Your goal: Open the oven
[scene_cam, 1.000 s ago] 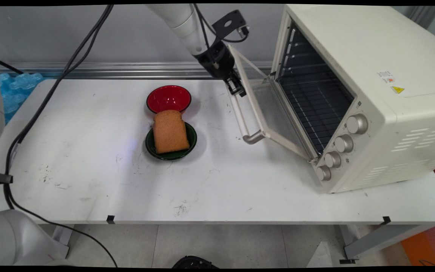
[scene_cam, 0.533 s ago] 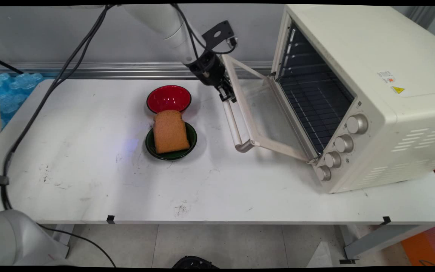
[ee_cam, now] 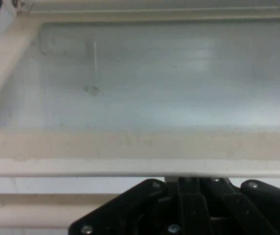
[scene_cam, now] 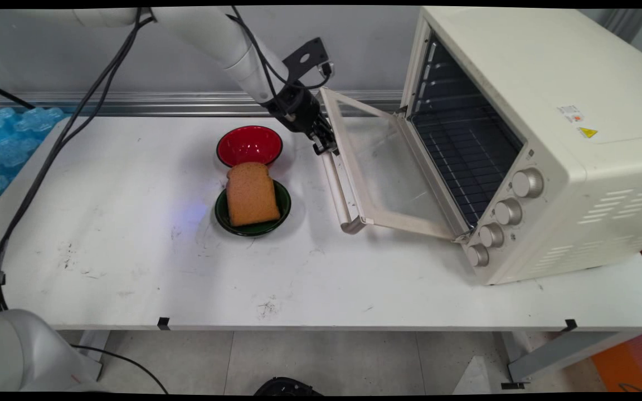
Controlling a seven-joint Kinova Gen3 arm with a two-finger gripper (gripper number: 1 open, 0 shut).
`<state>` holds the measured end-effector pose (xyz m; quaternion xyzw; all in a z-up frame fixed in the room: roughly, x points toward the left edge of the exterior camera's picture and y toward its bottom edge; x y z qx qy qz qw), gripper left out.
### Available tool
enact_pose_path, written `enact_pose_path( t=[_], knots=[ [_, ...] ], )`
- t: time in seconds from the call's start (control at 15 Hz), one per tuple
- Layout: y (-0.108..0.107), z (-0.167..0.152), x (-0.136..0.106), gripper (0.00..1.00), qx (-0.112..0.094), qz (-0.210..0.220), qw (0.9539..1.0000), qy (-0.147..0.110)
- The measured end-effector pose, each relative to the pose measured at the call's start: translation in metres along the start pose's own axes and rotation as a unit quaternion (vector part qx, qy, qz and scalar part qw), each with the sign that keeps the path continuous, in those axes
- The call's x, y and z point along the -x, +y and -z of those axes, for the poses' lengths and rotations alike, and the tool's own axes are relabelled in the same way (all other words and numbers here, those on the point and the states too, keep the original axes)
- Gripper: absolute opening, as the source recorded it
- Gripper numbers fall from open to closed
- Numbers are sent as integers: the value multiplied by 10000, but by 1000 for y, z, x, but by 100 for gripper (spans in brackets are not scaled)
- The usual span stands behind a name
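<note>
While clamped on the far end of the oven door's handle (scene_cam: pixel 336 186), the gripper (scene_cam: pixel 325 146) has its fingers closed on the bar; in hand view the glass door (ee_cam: pixel 144 83) fills the frame w/ handle bar just above the linkage. Door (scene_cam: pixel 388 167) hangs partly lowered from the cream toaster oven (scene_cam: pixel 549 111) on the surface's (scene_cam: pixel 131 250) right. Red bowl (scene_cam: pixel 249 145) sits nearby to the left, touching a green bowl (scene_cam: pixel 282 207) w/ toast slice (scene_cam: pixel 251 194) across it.

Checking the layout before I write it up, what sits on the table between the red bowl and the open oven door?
Nothing stands there: in the main view, bare table separates the red bowl from the oven door; only the gripper hangs at the door's handle.
</note>
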<state>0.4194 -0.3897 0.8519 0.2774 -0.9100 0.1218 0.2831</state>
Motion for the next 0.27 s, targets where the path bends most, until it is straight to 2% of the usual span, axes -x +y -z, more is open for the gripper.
enact_pose_path(
  t=[0.27],
  knots=[
    [1, 13, 14, 0, -24, -42, 10000, 79]
  ],
)
